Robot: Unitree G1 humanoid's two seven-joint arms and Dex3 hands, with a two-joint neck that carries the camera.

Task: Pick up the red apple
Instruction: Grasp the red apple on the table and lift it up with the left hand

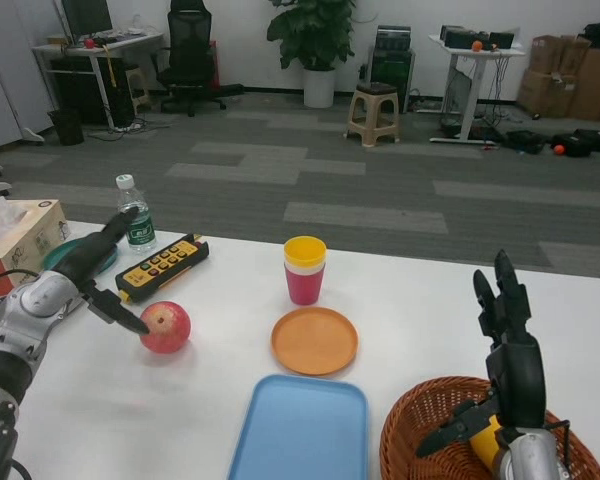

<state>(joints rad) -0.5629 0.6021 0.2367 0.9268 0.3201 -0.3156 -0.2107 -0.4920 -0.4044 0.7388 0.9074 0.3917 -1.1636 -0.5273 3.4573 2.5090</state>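
red apple (165,327) on white table (420,300), left of orange plate (314,340). left hand (105,272) spread wide, one fingertip touching apple, holding nothing. risk: that poke rolls it away before fingers wrap round.

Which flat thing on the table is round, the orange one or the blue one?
The orange plate is round. It sits just in front of the stacked cups. The blue tray nearer the robot is a rectangle with rounded corners.
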